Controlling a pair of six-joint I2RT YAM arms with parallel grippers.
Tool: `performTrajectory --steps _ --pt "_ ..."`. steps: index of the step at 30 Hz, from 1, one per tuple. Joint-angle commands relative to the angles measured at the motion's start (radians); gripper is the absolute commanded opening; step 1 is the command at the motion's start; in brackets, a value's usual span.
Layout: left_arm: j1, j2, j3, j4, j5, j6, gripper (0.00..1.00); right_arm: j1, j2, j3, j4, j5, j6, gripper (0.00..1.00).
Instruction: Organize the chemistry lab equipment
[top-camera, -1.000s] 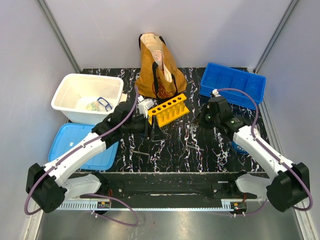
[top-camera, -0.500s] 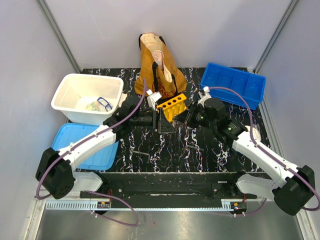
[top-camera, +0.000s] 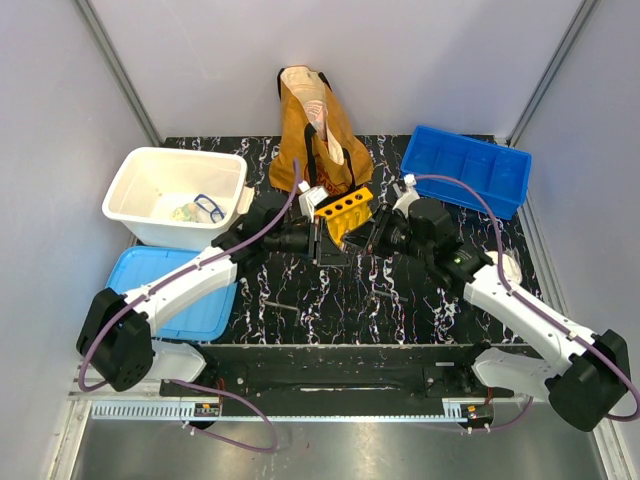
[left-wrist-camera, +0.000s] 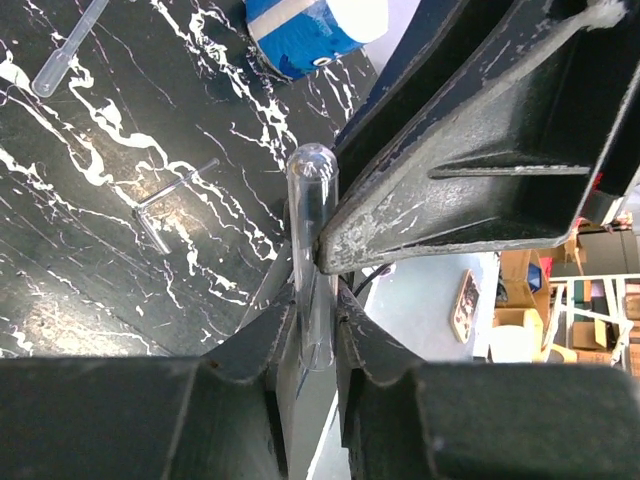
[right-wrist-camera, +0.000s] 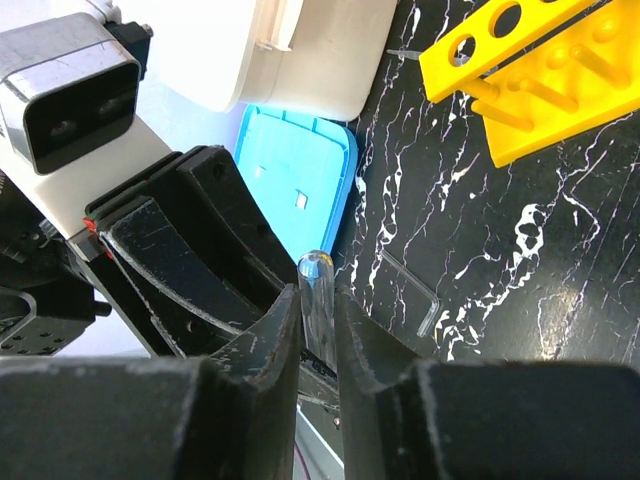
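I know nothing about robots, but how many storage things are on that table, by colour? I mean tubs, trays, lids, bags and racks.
Blue: 2 (tray, lid)
White: 1 (bin)
Yellow: 1 (rack)
Brown: 1 (bag)
Total: 5

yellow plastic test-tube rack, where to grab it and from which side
Come from above and close across the narrow width of the yellow plastic six-hole test-tube rack, near its middle: it stands upright, long and slim, so a central pinch should keep it level. The left gripper and right gripper both hold a clear test tube.
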Motion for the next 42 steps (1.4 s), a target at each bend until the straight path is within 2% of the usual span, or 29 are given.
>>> performTrajectory --steps 1,6,11,16,22,26,32,38,42 --pt "-0.003 -0.036 0.033 -0.025 -0.008 0.105 0.14 0.009 -0.028 0.02 -0.028 -0.045 -0.046 0.28" --pt "-0.003 -0.079 0.067 -0.186 -0.04 0.243 0.14 0.001 -0.059 0.133 -0.225 -0.048 -0.152 0.46" --pt "-0.003 -0.106 0.105 -0.326 -0.069 0.37 0.14 -0.02 -0.025 0.285 -0.394 -0.14 -0.27 0.55" --pt "-0.006 -0.123 0.102 -0.348 -0.071 0.424 0.14 -0.028 0.07 0.4 -0.496 -0.274 -0.342 0.56" --pt "-0.011 -0.119 0.098 -0.368 -0.065 0.44 0.15 -0.026 0.171 0.503 -0.582 -0.278 -0.405 0.55" --pt "-0.026 -0.126 0.091 -0.375 -0.078 0.446 0.15 -0.028 0.225 0.529 -0.592 -0.262 -0.407 0.55" --pt "-0.034 -0.125 0.098 -0.375 -0.083 0.457 0.15 -0.029 0.302 0.549 -0.597 -0.312 -0.404 0.49" --pt "-0.034 -0.128 0.094 -0.365 -0.088 0.453 0.15 -0.029 0.314 0.531 -0.586 -0.337 -0.408 0.45" --pt "-0.035 -0.129 0.093 -0.363 -0.1 0.452 0.15 -0.029 0.314 0.502 -0.553 -0.361 -0.396 0.38"
